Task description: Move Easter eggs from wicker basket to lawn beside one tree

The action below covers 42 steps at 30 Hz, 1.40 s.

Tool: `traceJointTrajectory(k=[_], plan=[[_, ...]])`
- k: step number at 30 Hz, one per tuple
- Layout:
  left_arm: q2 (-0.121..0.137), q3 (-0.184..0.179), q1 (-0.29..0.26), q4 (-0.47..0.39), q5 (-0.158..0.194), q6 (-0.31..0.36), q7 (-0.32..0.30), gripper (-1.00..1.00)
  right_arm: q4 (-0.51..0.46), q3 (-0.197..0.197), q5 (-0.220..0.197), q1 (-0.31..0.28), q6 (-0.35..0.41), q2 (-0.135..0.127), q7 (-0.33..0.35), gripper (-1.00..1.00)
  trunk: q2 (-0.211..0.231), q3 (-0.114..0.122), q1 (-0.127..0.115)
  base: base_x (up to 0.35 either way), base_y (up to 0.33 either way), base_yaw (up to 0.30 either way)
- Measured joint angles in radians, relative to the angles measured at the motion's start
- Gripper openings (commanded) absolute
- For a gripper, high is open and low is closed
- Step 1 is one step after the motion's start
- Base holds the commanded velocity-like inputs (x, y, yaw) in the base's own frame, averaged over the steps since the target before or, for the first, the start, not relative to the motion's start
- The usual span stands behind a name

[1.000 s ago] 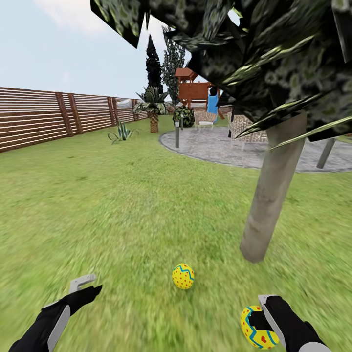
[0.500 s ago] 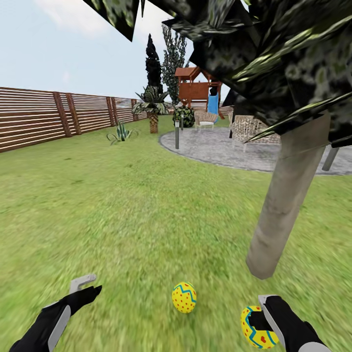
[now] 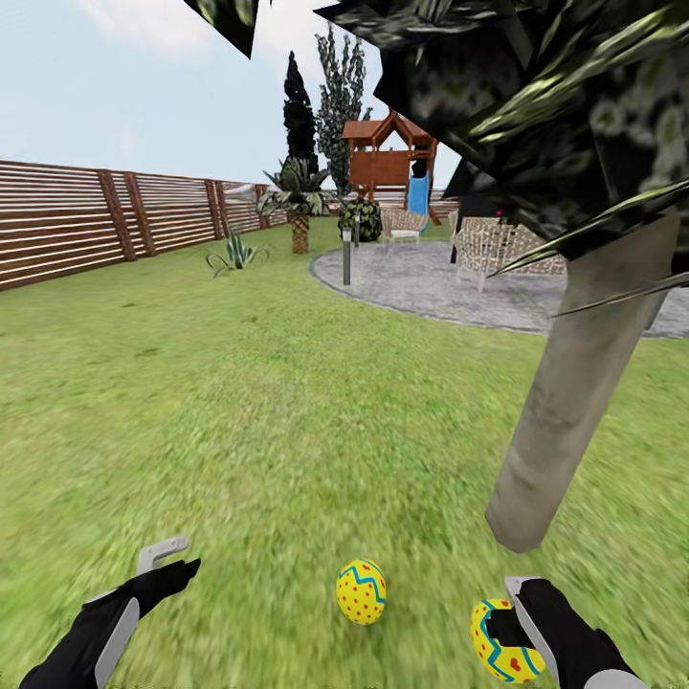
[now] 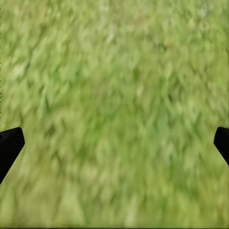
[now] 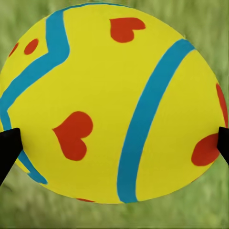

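One Easter egg (image 3: 361,592) lies on the lawn (image 3: 239,411), in front of the tree (image 3: 574,383) trunk and to its left, near but apart from it. A second egg (image 3: 502,639) sits between the fingers of the right claw (image 3: 517,632), in front of the trunk, probably just above the grass. The left claw (image 3: 165,563) hangs over bare lawn, well left of the tree. Behind the tree lies the patio (image 3: 450,287); the fence (image 3: 105,220) runs far to the tree's left.
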Motion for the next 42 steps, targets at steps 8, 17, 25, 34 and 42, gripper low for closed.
traceJointTrajectory(k=[8,17,25,34,42], plan=[[-0.001,0.0,0.0,0.001,0.0,0.0,0.001,1.0,0.0,0.0,0.0,0.0,0.0,0.0,0.0,-1.0,-0.002,-0.031,0.004,0.0,0.0,0.0],[-0.01,-0.001,0.0,0.002,-0.002,0.0,0.002,1.0,0.0,0.0,0.0,0.0,0.0,0.0,0.0,-1.0,-0.004,-0.066,0.008,0.0,0.0,0.0],[-0.011,-0.001,0.0,0.002,-0.002,0.0,0.002,1.0,0.0,0.0,0.001,0.0,0.0,0.0,0.0,-1.0,-0.006,-0.097,0.011,0.0,0.0,0.0],[-0.011,-0.002,0.0,0.002,-0.002,0.0,0.002,1.0,0.0,0.0,0.001,0.0,0.0,0.001,0.0,-1.0,-0.008,-0.132,0.015,0.0,0.0,0.0],[-0.017,-0.001,0.0,0.002,-0.002,0.0,0.002,1.0,0.0,0.0,0.0,0.0,0.0,0.001,0.0,-1.0,-0.01,-0.163,0.019,0.0,0.0,0.0]])
